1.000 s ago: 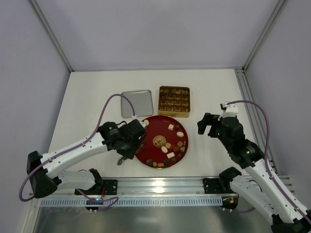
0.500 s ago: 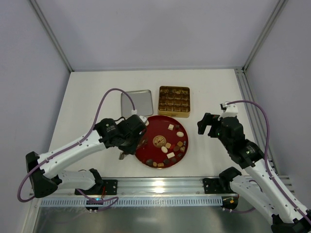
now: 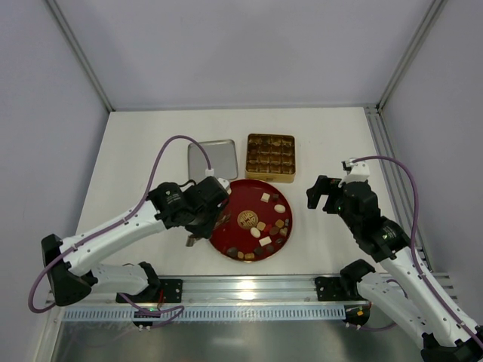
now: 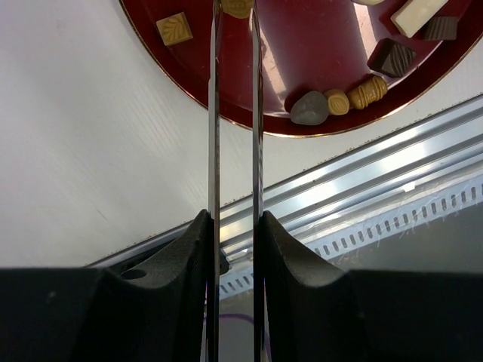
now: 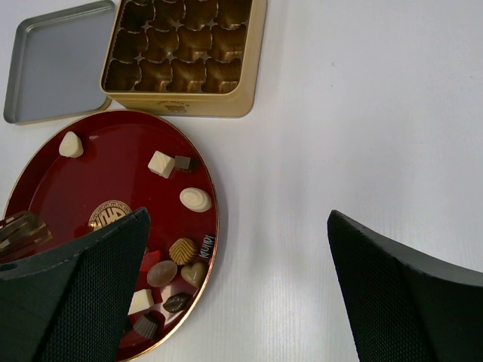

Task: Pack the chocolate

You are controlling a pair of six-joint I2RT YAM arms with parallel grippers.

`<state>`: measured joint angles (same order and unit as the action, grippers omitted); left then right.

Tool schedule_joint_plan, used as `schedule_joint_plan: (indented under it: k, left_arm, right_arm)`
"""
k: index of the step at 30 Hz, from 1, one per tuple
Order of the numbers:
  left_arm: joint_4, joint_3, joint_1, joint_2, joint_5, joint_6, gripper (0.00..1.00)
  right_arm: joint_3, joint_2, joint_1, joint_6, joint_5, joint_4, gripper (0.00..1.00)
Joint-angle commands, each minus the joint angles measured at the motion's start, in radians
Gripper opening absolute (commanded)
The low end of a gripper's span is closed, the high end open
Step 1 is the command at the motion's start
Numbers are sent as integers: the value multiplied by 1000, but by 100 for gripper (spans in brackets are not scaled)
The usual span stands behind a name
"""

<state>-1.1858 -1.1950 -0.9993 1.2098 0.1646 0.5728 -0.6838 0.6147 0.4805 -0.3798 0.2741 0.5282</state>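
Observation:
The chocolate (image 3: 264,228) lies loose on a round red plate (image 3: 249,197): several small dark, caramel and cream pieces, mostly on its right half. My left gripper (image 3: 205,219) hangs over the plate's left edge, shut on thin metal tongs (image 4: 213,113). The blades reach onto the plate (image 4: 302,53), and a caramel piece (image 4: 237,7) shows between their tips at the frame's top edge. My right gripper (image 3: 323,194) is open and empty over bare table right of the plate (image 5: 113,166). The gold tin (image 3: 270,157) holds no candy.
The tin's grey lid (image 3: 211,161) lies left of the tin, behind the plate. An aluminium rail (image 3: 249,290) runs along the table's near edge. Frame posts stand at the back corners.
My left wrist has risen a little and shifted slightly away, with the tongs still over the plate's left side. The right arm has not moved.

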Motion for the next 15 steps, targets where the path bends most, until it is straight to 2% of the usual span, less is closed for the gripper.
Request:
schedule_joint_plan:
  k: [1,6,15]
  left_arm:
    - [31,-57,-4,17,10,-5,26]
    - [55,-106,-4,60,21,-24,25]
    - [86,-290,-1,204,50,-93,25]
  right_arm:
    - [-8,-10,1,1,8,-16,100]
    - [-8,-10,0,-1,7,-16,100]
    - [-11,-12,0,-2,11,-13,100]
